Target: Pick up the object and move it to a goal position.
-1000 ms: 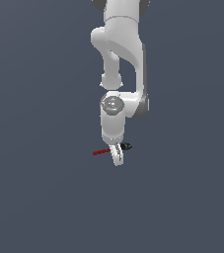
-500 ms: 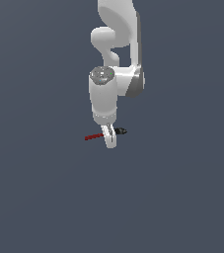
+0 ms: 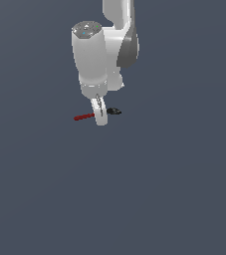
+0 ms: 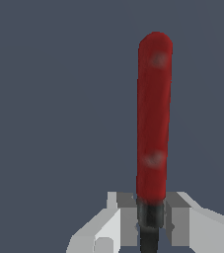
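Note:
The object is a thin stick-like tool with a red handle [image 3: 83,117] and a black knobby head [image 3: 114,111]. It lies level across my gripper [image 3: 100,118], which is shut on its dark shaft between the two ends. In the wrist view the red handle [image 4: 154,118] sticks out from between my white fingers [image 4: 121,217], which clamp the dark shaft [image 4: 150,220]. The black head is out of the wrist view. The white arm [image 3: 97,50] hangs straight down over the tool in the exterior view.
A plain dark grey-blue surface [image 3: 174,189] fills both views. No other objects, containers or edges show.
The arm has risen in the exterior view and shifted a little to that view's left, carrying the tool with it. The grip on the shaft is unchanged.

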